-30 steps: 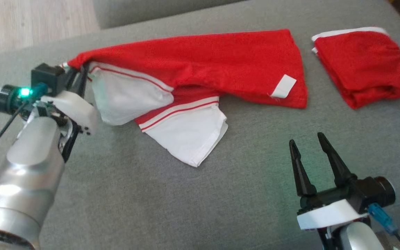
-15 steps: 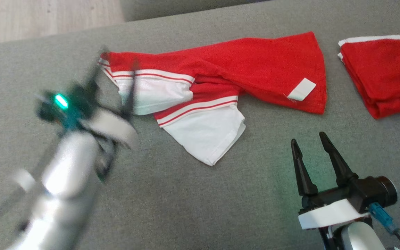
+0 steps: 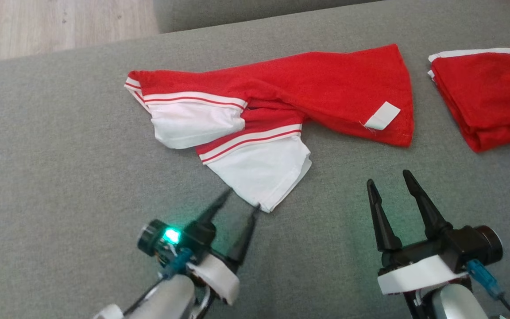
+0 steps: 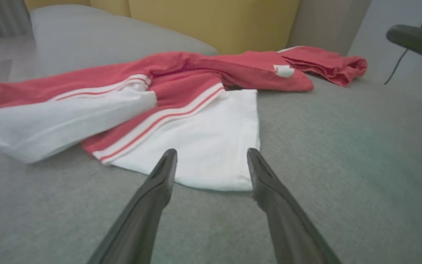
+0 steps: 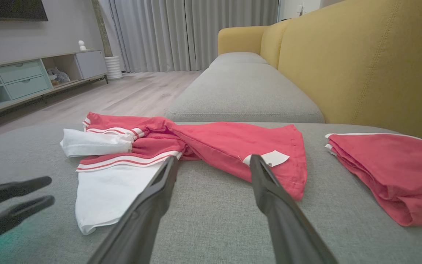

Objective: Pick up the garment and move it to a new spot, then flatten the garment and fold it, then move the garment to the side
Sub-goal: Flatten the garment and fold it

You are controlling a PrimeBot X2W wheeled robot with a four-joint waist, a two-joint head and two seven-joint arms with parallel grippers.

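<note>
On grey sofa cushion [image 3: 60,155], middle toward back edge: red-and-white jersey [image 3: 281,84] lies crumpled, white sleeve [image 3: 259,173] pointing to front edge. Left claw [image 3: 243,199] wide, empty, tips just beside sleeve hem. Right claw [image 3: 388,177] wide, empty, near front edge. Folded red garment [image 3: 485,97] at right edge.

The garment [image 3: 281,84] lies on the sofa seat [image 3: 60,155], ahead of both pincers. Its nearest corner sits right at the left pincer's fingertips. The right pincer [image 3: 388,178] is right of that corner, near the garment's front edge. A folded garment [image 3: 485,97] lies ahead and right of the right pincer, apart from the first.
</note>
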